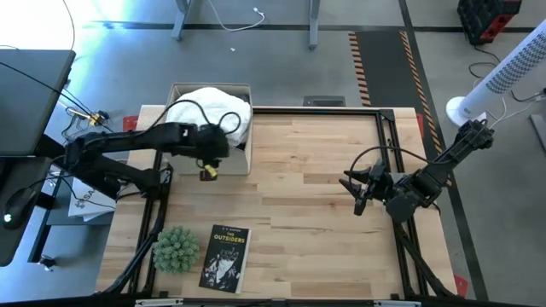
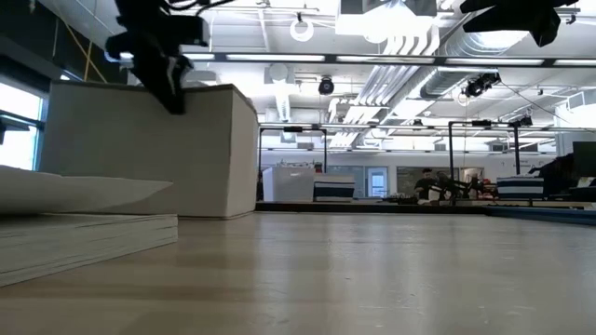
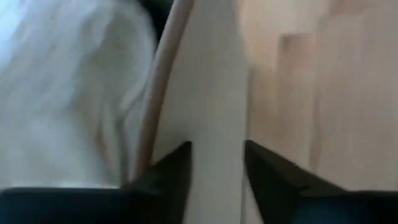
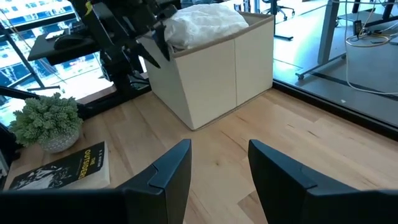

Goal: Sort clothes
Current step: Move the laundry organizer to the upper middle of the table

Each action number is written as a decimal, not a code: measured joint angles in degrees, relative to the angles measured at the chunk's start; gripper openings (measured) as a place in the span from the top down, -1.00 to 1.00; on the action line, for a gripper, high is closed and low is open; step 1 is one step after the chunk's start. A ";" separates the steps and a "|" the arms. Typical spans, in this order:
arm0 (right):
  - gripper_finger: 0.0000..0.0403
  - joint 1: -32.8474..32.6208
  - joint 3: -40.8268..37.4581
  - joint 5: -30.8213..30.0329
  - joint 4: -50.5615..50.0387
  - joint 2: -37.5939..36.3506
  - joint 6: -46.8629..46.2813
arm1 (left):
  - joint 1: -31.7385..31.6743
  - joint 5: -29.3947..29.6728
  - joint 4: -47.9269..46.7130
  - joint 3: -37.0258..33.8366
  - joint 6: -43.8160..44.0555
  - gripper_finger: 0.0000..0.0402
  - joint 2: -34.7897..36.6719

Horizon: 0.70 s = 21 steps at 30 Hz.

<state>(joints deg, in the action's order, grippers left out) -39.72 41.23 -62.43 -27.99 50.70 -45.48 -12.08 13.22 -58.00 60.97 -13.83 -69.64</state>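
Note:
A white garment (image 1: 205, 111) lies heaped in a cream box (image 1: 241, 153) at the table's far left, and rises above its rim. It also shows in the right wrist view (image 4: 200, 22) and the left wrist view (image 3: 62, 93). My left gripper (image 1: 211, 162) hangs open over the box's near wall, fingers pointing down. In its wrist view (image 3: 217, 177) the wall's outer face (image 3: 214, 93) shows between the fingers. It holds nothing. My right gripper (image 1: 354, 189) is open and empty above the table's right half, and also shows in its wrist view (image 4: 217, 168). No other clothes show.
A paperback book (image 1: 225, 258) and a small green potted plant (image 1: 176, 249) sit at the table's near left. Bare wooden tabletop (image 1: 307, 170) lies between the two grippers. The box stands tall in the low view (image 2: 149, 154), with my left gripper (image 2: 168, 74) at its rim.

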 joint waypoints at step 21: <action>0.23 0.00 0.00 0.00 -0.07 0.04 0.45 | 2.49 2.66 -8.83 13.00 1.08 0.25 -3.55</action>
<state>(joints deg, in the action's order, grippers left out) -39.72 41.23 -62.44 -28.05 50.74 -45.03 -9.59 15.89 -66.83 73.97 -12.75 -73.19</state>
